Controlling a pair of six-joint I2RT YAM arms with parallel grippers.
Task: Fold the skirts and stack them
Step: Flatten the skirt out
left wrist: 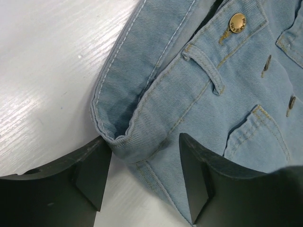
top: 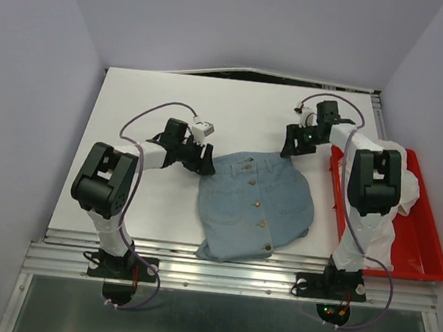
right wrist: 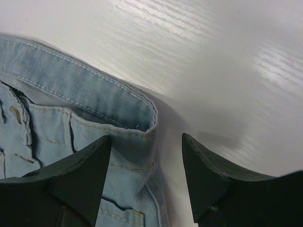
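Note:
One light-blue denim skirt [top: 255, 207] lies flat in the middle of the white table, waistband at the far side, button row and pockets facing up. My left gripper [top: 205, 160] is open at the waistband's left corner. In the left wrist view [left wrist: 144, 165] that corner [left wrist: 124, 137] sits between the jaws, which stand apart. My right gripper [top: 293, 146] is open at the waistband's right corner. In the right wrist view [right wrist: 147, 170] that corner [right wrist: 142, 130] lies between the spread jaws.
A red plastic tray [top: 426, 251] stands at the right table edge, partly under the right arm. The skirt's hem reaches the table's near edge [top: 228, 254]. Grey walls enclose the table on the left, the right and at the back.

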